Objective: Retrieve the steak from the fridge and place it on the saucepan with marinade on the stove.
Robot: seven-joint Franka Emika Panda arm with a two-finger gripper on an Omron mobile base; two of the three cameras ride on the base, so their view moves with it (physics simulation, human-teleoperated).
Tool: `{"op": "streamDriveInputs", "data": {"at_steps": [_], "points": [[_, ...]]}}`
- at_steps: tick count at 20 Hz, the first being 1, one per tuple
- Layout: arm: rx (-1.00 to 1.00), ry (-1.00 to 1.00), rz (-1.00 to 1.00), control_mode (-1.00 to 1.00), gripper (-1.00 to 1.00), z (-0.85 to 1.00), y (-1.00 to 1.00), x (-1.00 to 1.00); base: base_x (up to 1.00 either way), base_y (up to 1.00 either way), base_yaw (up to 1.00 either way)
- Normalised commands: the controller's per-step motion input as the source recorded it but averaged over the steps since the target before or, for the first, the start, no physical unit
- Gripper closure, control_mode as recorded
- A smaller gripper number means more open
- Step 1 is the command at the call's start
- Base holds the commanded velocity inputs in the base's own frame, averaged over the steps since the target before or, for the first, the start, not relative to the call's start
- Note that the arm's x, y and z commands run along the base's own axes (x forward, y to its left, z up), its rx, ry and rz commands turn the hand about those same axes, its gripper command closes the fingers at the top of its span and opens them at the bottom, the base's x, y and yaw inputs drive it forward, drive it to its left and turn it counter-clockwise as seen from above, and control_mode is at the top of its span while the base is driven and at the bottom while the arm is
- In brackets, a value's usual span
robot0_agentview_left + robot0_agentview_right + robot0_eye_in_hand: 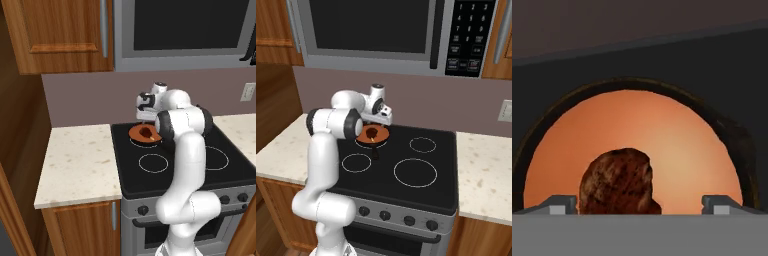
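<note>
On the stove (406,165), steak (618,181) lies in saucepan (677,145); gripper (639,202) wide apart, empty.

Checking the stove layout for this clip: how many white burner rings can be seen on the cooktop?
4. On the stove: a large ring front right, a smaller one front left, a small one back right, and one back left, mostly under the saucepan with marinade.

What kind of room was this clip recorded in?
A rendered home kitchen: a black glass cooktop with white burner rings, a built-in steel microwave above it, and speckled cream countertops on wooden cabinets.
</note>
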Motion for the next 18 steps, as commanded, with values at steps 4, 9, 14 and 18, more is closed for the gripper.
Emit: {"op": "streamDriveInputs", "data": {"at_steps": [4, 9, 14, 18], "points": [[0.18, -0.05, -0.05, -1.0, -1.0, 0.11, -0.57, -0.74, 0.0, 0.0, 0.0], [0.22, -0.16, -0.02, -1.0, -1.0, 0.11, -0.6, -0.92, 0.0, 0.0, 0.0], [0.18, -0.23, 0.0, -1.0, -1.0, 0.78, -0.26, -1.0, 0.0, 0.0, 0.0], [0.18, -0.28, 0.0, -1.0, -1.0, 0.93, -0.19, -1.0, 0.0, 0.0, 0.0]]}}
